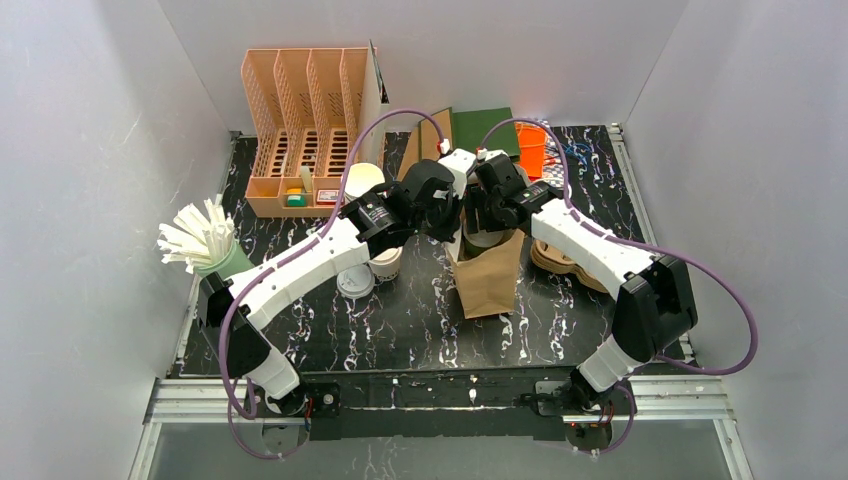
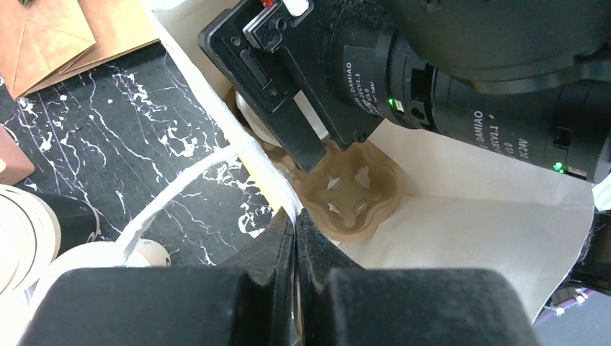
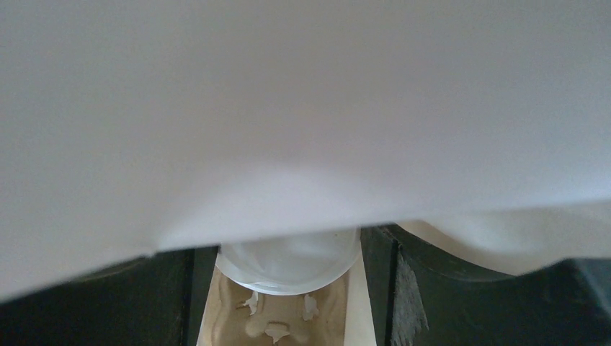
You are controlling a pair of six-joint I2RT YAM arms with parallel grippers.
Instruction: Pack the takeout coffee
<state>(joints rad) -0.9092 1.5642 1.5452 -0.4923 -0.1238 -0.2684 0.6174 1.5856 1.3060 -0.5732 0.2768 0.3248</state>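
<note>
Left wrist: left gripper (image 2: 295,234) jaws pinched the bag (image 2: 468,216); right gripper (image 3: 290,252) jaws held a lidded cup (image 3: 288,268) in the carrier (image 2: 353,191), likely needing release next.

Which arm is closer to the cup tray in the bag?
Right. The right end effector hangs inside the bag over the tray; the left end effector pinches the bag's rim.

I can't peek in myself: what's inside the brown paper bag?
A cardboard cup tray, and the right claw around a white-lidded cup; the cup's walls are hidden.
</note>
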